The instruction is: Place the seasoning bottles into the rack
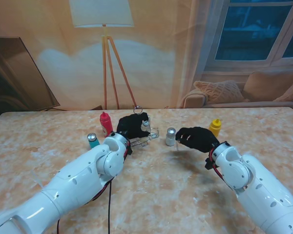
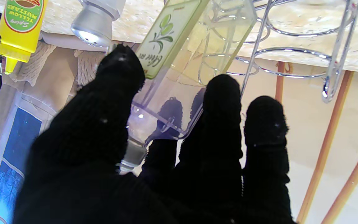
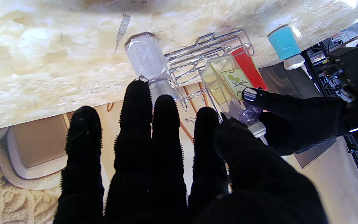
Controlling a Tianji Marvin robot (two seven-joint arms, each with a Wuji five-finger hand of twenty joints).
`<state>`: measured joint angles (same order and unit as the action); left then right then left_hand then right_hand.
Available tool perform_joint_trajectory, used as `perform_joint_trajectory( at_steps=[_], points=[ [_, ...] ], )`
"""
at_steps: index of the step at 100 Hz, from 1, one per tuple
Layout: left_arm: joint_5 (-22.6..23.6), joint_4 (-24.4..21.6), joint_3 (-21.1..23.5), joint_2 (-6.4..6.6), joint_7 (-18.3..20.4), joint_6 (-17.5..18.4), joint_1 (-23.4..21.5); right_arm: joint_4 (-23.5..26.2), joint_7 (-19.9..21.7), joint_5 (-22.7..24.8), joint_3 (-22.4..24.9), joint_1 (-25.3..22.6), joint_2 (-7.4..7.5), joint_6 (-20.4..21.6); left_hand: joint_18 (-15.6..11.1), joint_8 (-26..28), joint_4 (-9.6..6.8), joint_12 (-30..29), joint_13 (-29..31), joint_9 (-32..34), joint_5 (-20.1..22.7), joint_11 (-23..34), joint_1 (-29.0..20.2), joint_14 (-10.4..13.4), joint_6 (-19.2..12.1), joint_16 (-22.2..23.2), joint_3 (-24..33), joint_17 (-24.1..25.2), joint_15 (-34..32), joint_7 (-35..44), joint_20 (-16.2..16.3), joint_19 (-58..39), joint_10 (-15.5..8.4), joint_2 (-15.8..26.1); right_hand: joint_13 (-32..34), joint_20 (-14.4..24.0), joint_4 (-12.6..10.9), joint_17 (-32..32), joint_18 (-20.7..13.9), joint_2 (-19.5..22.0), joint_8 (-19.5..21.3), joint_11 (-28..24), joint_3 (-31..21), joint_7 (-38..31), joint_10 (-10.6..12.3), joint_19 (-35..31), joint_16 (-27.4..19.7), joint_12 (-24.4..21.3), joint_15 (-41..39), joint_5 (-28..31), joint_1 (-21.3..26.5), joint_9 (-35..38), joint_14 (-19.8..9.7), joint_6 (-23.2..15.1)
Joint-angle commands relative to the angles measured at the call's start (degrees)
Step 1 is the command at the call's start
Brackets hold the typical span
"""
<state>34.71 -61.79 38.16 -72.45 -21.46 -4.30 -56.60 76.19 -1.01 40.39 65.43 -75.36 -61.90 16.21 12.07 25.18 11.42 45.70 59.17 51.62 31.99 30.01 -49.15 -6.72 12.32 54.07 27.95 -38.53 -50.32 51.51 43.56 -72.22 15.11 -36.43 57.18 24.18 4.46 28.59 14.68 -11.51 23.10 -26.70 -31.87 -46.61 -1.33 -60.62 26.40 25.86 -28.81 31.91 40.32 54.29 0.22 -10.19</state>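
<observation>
Item: olive oil bottle (image 2: 179, 46), gripped in my left hand (image 1: 132, 126), tilted over the rack (image 2: 291, 53) for insertion; right hand (image 1: 196, 137) spread, empty.

A pale marbled stone-look desk (image 1: 151, 195) fills the near half of the stand's view. Behind it, at twelve o'clock, stands a wooden tripod floor lamp with a white shade (image 1: 103, 29). At two o'clock sits a beige sofa with cushions (image 1: 244, 92), beneath a dark window (image 1: 256, 29).
</observation>
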Motion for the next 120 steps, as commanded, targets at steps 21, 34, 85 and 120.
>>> perform_joint_trajectory(
  at_steps=[21, 34, 85, 120],
  points=[
    [-1.0, 1.6, -0.4, -1.05, -0.7, -0.3, 0.3, -0.1, 1.0, -0.1, -0.3, -0.2, -0.21, -0.2, -1.6, 1.9, -1.69, 4.1, -0.6, 2.1, 1.2, 5.7, -7.6, 2.4, -11.7, 1.7, 10.2, 0.0, -0.9, 18.0, 1.1, -0.8, -5.6, 4.4, 1.0, 0.8, 1.0, -0.7, 0.9, -1.4, -0.1, -0.6, 0.5, -0.7, 1.3, -0.4, 1.3, 1.5, -0.5, 0.3, 1.4, 1.4, -0.8, -1.4],
    [-1.4, 2.4, -0.7, -1.32, -1.0, -0.2, 0.5, -0.2, 1.1, -0.2, -0.5, 0.0, -0.2, -0.2, -1.6, 1.8, -1.69, 4.1, -0.9, 1.9, 1.1, 5.8, -7.6, 2.3, -11.8, 1.7, 10.3, 0.4, -0.8, 18.3, 1.1, -0.5, -5.7, 4.4, 1.0, 0.8, 1.0, -0.7, 0.9, -1.4, -0.1, -0.6, 0.5, -0.7, 1.3, -0.4, 1.3, 1.5, -0.4, 0.2, 1.3, 1.4, -0.8, -1.3],
    [-2.8, 3.8, -1.2, -1.97, -1.0, -0.5, 0.8, -0.3, 1.1, -0.2, -0.5, 0.0, -0.2, -0.2, -1.5, 1.6, -1.41, 4.2, -1.8, 1.4, 0.8, 5.9, -7.8, 1.9, -11.7, 2.1, 10.1, 1.7, -0.9, 18.8, 1.4, 0.0, -5.7, 4.5, 1.0, 0.8, 1.0, -0.8, 0.9, -1.4, -0.1, -0.6, 0.4, -0.7, 1.3, -0.4, 1.3, 1.5, -0.5, 0.2, 1.3, 1.4, -0.8, -1.4],
    [-4.4, 3.9, -1.0, -2.26, -0.2, -1.3, 0.5, -0.3, 1.2, -0.2, -0.5, 0.1, -0.18, -0.2, -1.3, 1.0, -1.21, 3.3, -1.1, 2.2, 1.1, 4.9, -8.3, 1.8, -11.4, 1.4, 9.3, 0.7, -0.1, 18.1, 1.2, 0.1, -5.2, 4.4, 1.0, 0.8, 1.0, -0.9, 0.9, -1.4, -0.1, -0.6, 0.3, -0.7, 1.3, -0.4, 1.4, 1.6, -0.5, 0.2, 1.3, 1.5, -0.8, -1.4]
  ],
)
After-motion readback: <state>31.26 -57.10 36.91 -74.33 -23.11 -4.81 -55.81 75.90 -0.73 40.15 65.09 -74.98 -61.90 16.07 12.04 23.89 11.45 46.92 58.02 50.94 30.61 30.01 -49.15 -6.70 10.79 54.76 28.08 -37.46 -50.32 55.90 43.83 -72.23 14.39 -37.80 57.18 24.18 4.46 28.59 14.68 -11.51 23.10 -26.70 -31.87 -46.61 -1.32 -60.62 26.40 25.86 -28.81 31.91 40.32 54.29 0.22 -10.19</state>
